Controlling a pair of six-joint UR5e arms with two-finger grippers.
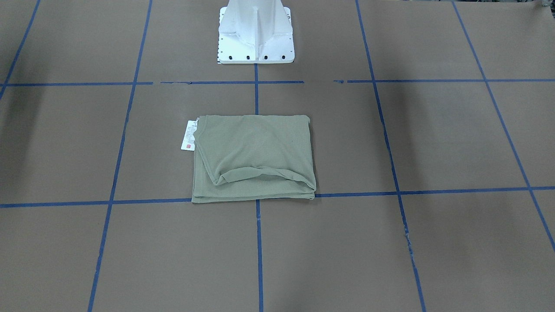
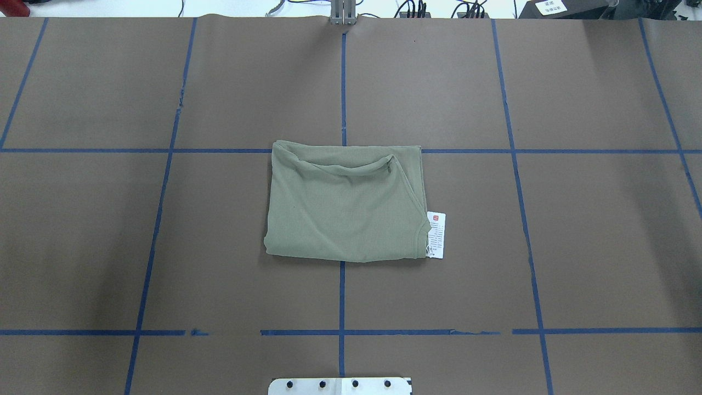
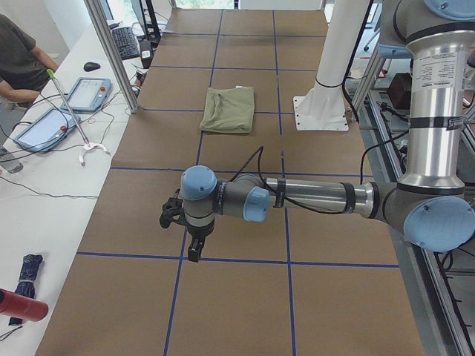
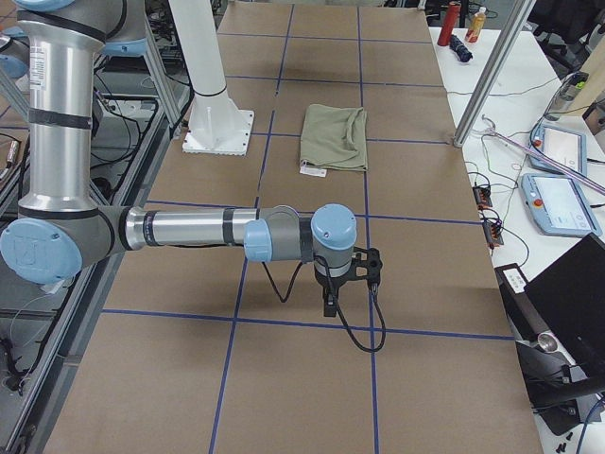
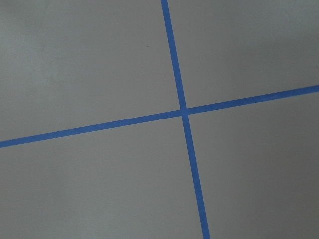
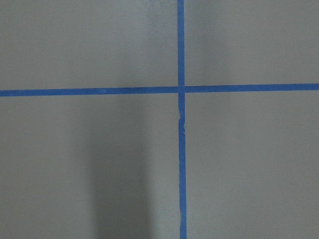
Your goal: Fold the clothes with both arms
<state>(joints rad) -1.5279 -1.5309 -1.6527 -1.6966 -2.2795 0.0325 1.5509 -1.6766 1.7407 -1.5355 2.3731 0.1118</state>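
Far left end of the brown paper-covered desk (image 2: pixel 109 219) w/ its blue tape grid lines (image 2: pixel 341 296): the grey-and-silver jointed left arm (image 3: pixel 312 196), light-blue joint caps, reaches out level above the paper. Its black two-finger left tool (image 3: pixel 194 254) points straight down near a tape crossing, nothing in it or under it. Open or closed? Can't tell (only the side cam catches it). Its wrist cam shows just bare paper & a blue cross.

Across the desk, btw that arm and the middle, a person in a dark top (image 3: pixel 18 55) sits at a white side desk (image 3: pixel 44 185) w/ two blue-grey handheld control panels (image 3: pixel 85 93).

Centre: the pale sage-green knit shirt (image 2: pixel 345 211) lies folded into a rough rectangle, flat on the desk, straddling the middle tape line in front of the white metal pedestal base (image 1: pixel 256 32), well apart from both arms. A soft rolled fold curves along the edge farthest from the robot. A white card hang tag (image 2: pixel 436 235) w/ a small red mark pokes out at the shirt's right side, near corner, flat on the paper.

Far right end: the matching grey-and-silver right arm (image 4: pixel 189 229) also stretches out level, its black right tool (image 4: pixel 329 305) pointing down over a tape crossing, clear of the shirt. Its jaw state can't be told either; its wrist cam shows only paper & tape.
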